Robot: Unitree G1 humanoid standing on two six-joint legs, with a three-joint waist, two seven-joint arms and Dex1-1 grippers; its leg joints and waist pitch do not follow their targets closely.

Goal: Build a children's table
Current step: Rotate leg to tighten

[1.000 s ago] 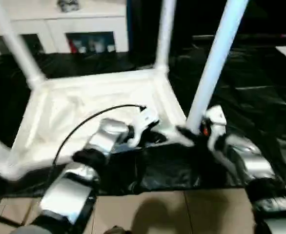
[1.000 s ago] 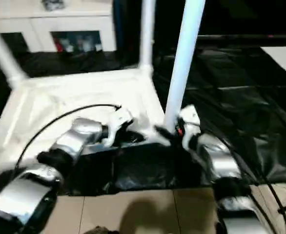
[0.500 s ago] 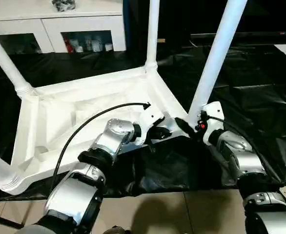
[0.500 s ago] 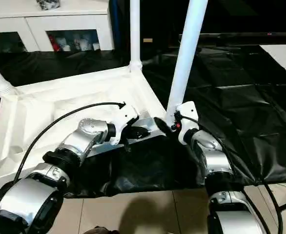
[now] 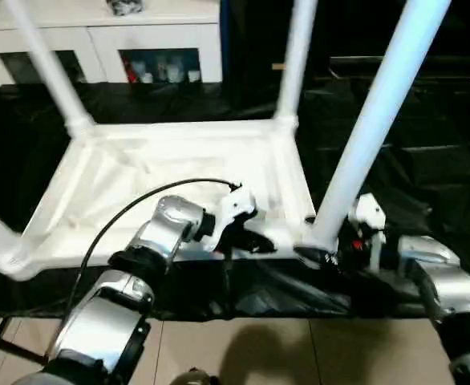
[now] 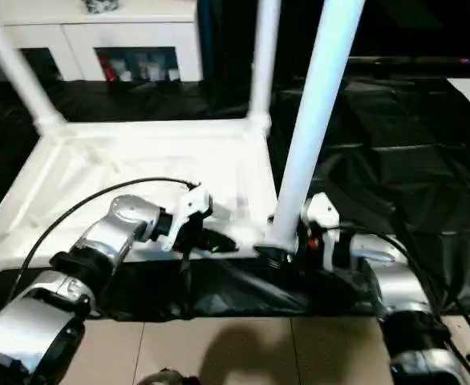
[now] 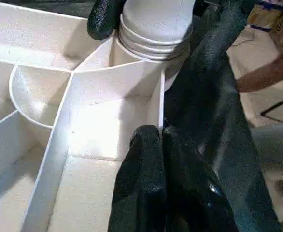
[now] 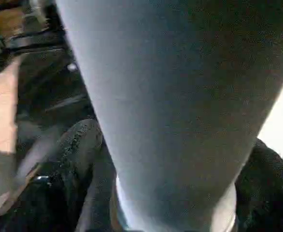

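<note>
The white children's table lies upside down on black sheeting, its ribbed top [image 5: 139, 176] facing up and its legs standing in the corner sockets. The near right leg [image 5: 371, 128] rises between my arms. My left gripper [image 5: 263, 241] is shut on the thin rim wall of the top [image 7: 160, 104] just beside that leg's socket [image 7: 151, 29]. My right gripper [image 5: 319, 245] is open at the foot of the same leg [image 8: 170, 96], with one black finger [image 8: 78, 145] on each side of its base.
A white glass-door cabinet [image 5: 107, 40] stands behind the table. Black sheeting [image 5: 427, 160] covers the ground around it, with tiled floor [image 5: 259, 353] nearest me. A black cable [image 5: 139, 204] arcs over my left forearm. A person's hand [image 7: 267, 72] is near the table's corner.
The whole picture has shifted with the camera. My right gripper's fingers have spread wider around the base of the near right leg. My left gripper stays on the rim.
</note>
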